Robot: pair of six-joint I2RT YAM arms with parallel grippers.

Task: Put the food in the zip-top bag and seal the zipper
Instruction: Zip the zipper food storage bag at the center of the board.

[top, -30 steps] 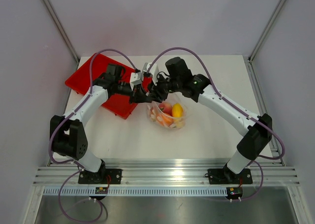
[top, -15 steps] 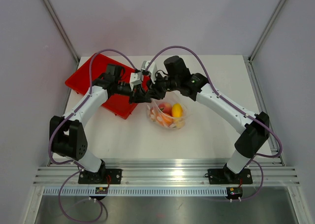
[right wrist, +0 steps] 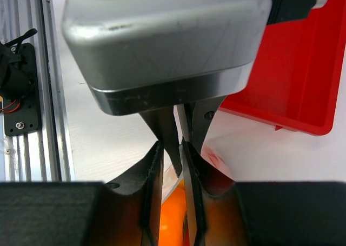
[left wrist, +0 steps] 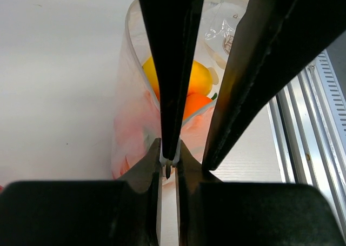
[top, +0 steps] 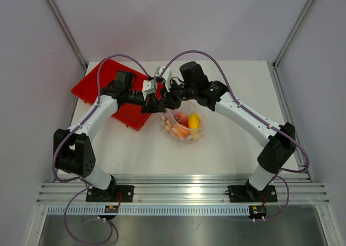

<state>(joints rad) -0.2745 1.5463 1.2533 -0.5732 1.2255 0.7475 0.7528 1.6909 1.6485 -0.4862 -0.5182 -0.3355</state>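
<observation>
Your left gripper (left wrist: 168, 148) pinches the zip-top bag (top: 186, 129) at its far mouth edge; your right gripper is there too, not yet closed. The food (top: 193, 120) lies inside it.

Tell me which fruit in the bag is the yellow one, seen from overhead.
The oval piece on the right side of the bag; the reddish fruit lies left of it, the orange one below both in that view.

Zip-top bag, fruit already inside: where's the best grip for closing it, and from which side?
Pinch the zipper strip at the mouth of the zip-top bag, coming from its far-left end where the mouth opens, jaws closing across both walls. It is thin and flat there; the body bulges with food. The left gripper pinches there; the right gripper is not yet closed.
</observation>
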